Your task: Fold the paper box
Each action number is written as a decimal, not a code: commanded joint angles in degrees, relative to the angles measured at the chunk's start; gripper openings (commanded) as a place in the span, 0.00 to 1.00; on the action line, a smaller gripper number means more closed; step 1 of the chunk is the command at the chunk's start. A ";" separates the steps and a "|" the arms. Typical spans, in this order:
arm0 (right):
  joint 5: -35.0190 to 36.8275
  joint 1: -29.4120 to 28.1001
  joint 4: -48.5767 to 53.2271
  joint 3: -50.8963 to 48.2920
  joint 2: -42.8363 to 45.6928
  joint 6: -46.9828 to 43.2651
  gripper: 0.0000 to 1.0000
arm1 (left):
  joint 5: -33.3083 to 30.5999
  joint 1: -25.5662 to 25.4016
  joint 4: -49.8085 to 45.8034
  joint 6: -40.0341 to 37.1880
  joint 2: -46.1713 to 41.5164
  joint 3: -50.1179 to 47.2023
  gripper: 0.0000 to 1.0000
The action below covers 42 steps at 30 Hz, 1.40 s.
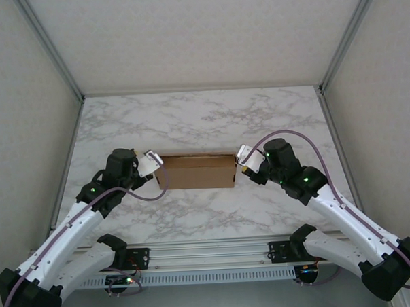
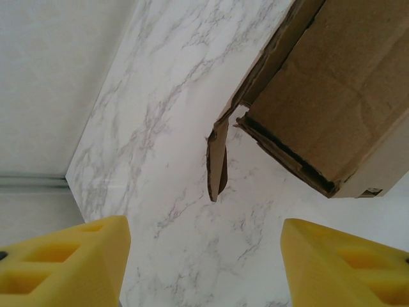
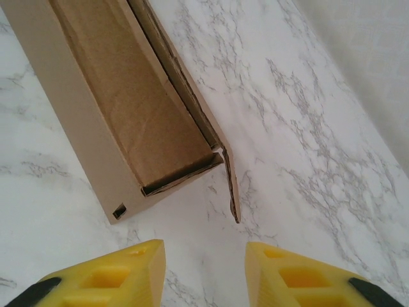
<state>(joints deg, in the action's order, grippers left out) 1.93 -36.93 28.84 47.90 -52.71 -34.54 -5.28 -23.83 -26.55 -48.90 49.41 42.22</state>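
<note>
The paper box [image 1: 195,171] is lying on the marble table [image 1: 203,119] directly between the two grippers, its long axis running from one to the other, with a short end facing each. The left gripper [image 1: 151,162] is hovering just off one end, its yellow fingers [image 2: 77,262] standing apart with nothing between them. A loose flap [image 2: 217,163] is sticking out toward it. The right gripper [image 1: 244,156] is likewise hanging open and empty just off the opposite end, where a second flap [image 3: 231,185] is jutting out ahead of it. White panels [image 1: 26,100] are walling in the table beyond both arms.
</note>
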 commanded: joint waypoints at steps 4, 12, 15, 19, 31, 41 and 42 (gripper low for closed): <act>0.36 -0.56 -2.19 -0.33 1.11 0.14 0.36 | 1.35 0.63 1.86 -1.06 1.60 0.47 0.60; 0.59 -0.59 -2.87 -0.07 0.07 0.79 0.34 | 1.95 0.72 3.85 -0.09 4.63 2.24 0.48; 0.95 -0.60 -2.43 0.53 -0.60 0.71 0.34 | 3.14 0.64 3.88 0.01 4.71 1.93 0.45; 1.12 -0.57 -1.90 1.85 -1.95 0.47 0.33 | 2.95 0.31 3.69 -0.71 4.44 0.86 0.40; 2.49 -0.09 -0.45 6.24 -6.93 -1.35 0.38 | 6.02 -0.33 1.85 0.74 3.33 1.56 0.24; 1.50 0.80 1.14 9.37 -14.00 -1.36 0.34 | 5.09 -1.69 2.87 0.66 2.12 0.07 0.25; 1.44 0.98 0.92 9.03 -13.83 -1.27 0.33 | 5.17 -1.87 2.72 0.73 2.02 -0.02 0.25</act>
<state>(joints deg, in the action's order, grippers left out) 3.40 -36.56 28.32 55.35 -66.00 -35.38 -0.69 -24.84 -23.40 -48.86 52.53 42.61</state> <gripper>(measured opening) 0.339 0.247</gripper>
